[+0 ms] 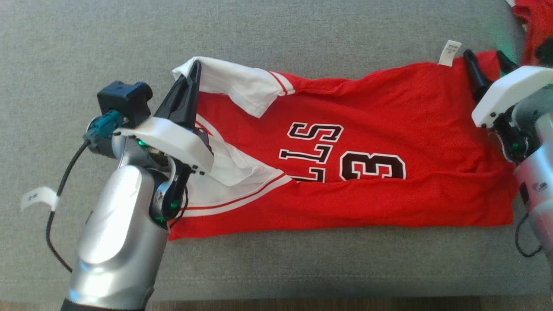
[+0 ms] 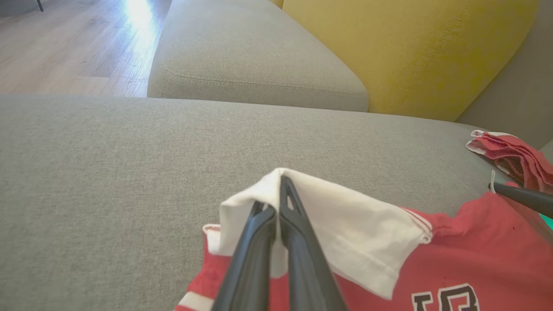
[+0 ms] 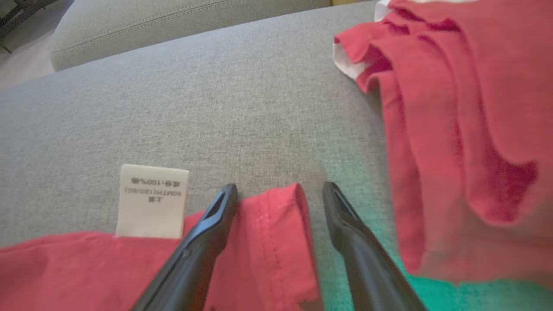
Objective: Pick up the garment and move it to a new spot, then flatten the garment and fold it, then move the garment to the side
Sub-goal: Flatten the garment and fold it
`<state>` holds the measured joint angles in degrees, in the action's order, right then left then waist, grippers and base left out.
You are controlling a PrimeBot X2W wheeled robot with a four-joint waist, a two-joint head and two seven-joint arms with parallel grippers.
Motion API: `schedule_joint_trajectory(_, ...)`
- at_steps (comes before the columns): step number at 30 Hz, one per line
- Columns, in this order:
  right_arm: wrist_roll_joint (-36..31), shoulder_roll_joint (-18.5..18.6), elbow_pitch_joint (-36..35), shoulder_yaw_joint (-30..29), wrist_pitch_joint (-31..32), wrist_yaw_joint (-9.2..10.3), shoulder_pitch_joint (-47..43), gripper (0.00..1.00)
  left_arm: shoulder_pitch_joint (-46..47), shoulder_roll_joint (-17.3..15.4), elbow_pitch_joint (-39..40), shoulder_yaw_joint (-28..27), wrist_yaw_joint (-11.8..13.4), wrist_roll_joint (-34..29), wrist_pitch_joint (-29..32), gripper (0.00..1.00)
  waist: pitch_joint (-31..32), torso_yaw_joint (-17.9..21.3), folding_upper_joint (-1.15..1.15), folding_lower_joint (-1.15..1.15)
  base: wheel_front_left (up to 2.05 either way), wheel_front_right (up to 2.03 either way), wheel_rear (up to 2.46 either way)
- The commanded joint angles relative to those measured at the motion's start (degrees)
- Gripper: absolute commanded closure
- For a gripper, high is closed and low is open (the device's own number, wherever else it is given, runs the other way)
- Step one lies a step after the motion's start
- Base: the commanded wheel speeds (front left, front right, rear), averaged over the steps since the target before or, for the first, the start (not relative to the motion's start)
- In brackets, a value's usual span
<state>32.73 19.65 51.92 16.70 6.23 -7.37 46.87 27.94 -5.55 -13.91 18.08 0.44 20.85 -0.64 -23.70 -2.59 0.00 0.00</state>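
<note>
Grey cushion [image 1: 276, 268]: garment [image 1: 389, 129] sleeve [image 1: 242, 86] pinched between left jaws.

A jersey [image 1: 367, 142] lies across a sofa cushion [image 1: 86, 52], a second garment [image 1: 533, 26] just beyond its right end.

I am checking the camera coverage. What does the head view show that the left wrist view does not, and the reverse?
Head view adds: the whole jersey laid lengthwise, and the right gripper open astride its hem. Left wrist view adds: a yellow cushion and wood floor behind. Both: the left gripper shut on the white sleeve, on the grey sofa.
</note>
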Motion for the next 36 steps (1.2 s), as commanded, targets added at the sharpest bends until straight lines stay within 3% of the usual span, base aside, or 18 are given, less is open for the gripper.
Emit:
schedule_joint_trajectory(1,0.66,0.38,-0.35,1.36,0.09,-0.12,0.21,0.0,2.45,-1.12,2.26,-1.4,0.06,0.19,-0.63,1.0,-0.28,-0.19,0.0,0.0,0.0,0.0,0.0)
schedule_joint_trajectory(3,1.29,0.36,0.68,2.79,0.8,-0.12,0.41,0.04,2.59,-1.02,2.16,-1.22,0.08,0.24,-0.78,1.0,-0.5,-0.39,0.0,0.0,0.0,0.0,0.0)
schedule_joint_trajectory(4,1.56,0.51,1.14,3.47,1.11,-0.12,0.51,0.78,2.64,-0.99,2.05,-1.13,0.09,0.27,-0.84,1.0,-0.56,-0.49,0.0,0.0,0.0,0.0,0.0)
schedule_joint_trajectory(5,1.64,0.78,1.54,4.12,1.16,-0.12,0.66,1.0,2.71,-0.98,1.91,-1.08,0.09,0.31,-0.89,1.0,-0.59,-0.58,0.0,0.0,0.0,0.0,0.0)
schedule_joint_trajectory(18,1.84,2.69,3.36,8.77,-6.97,-0.12,4.86,1.0,4.91,-2.23,-2.08,-3.58,0.5,2.5,-1.55,1.0,0.06,-0.2,0.0,0.0,0.0,0.0,0.0)
schedule_joint_trajectory(36,-0.79,1.54,9.39,8.78,-20.01,-0.12,11.79,1.0,16.5,-4.49,-13.92,-6.18,-0.05,3.34,-4.88,1.0,0.58,0.73,0.0,0.0,0.0,0.0,0.0)
